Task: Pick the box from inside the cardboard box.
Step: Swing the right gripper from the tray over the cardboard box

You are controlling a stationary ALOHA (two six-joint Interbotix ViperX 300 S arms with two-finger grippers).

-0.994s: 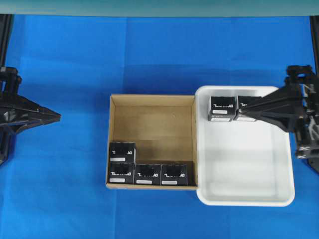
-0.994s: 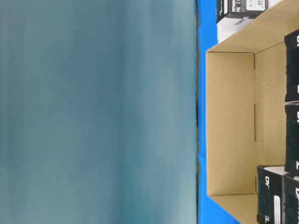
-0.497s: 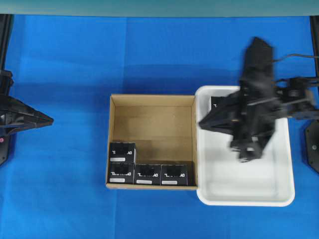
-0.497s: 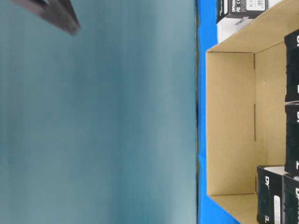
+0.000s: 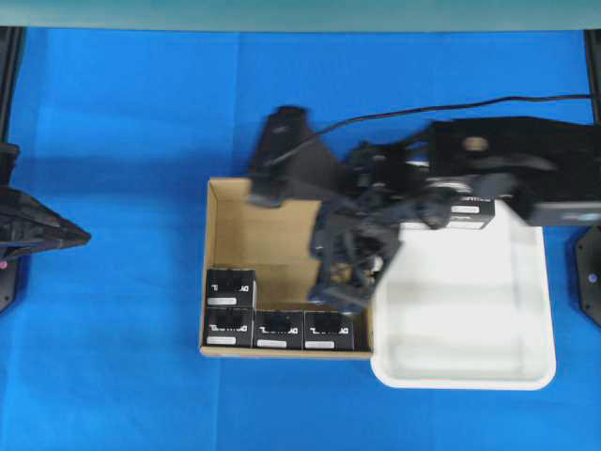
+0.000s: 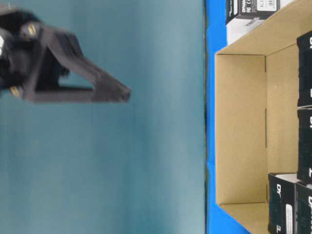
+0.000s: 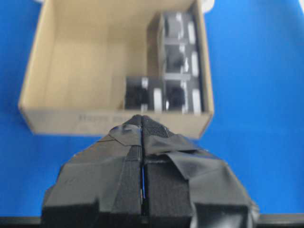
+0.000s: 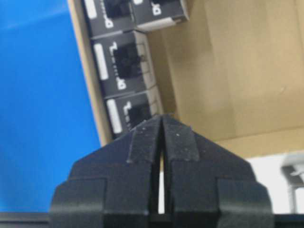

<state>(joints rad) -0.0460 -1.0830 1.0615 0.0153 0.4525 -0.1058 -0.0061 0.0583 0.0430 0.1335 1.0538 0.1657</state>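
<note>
Holding four boxes, cardboard box, near corner

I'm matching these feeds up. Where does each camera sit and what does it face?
Overhead: above, looking down; right arm reaches over cardboard box.
Table-level: low, rolled sideways; right gripper shut before the backdrop.
Left wrist: behind shut left gripper, facing the carton.
Right wrist: behind the shut fingers, above black boxes.
All share the carton.
</note>
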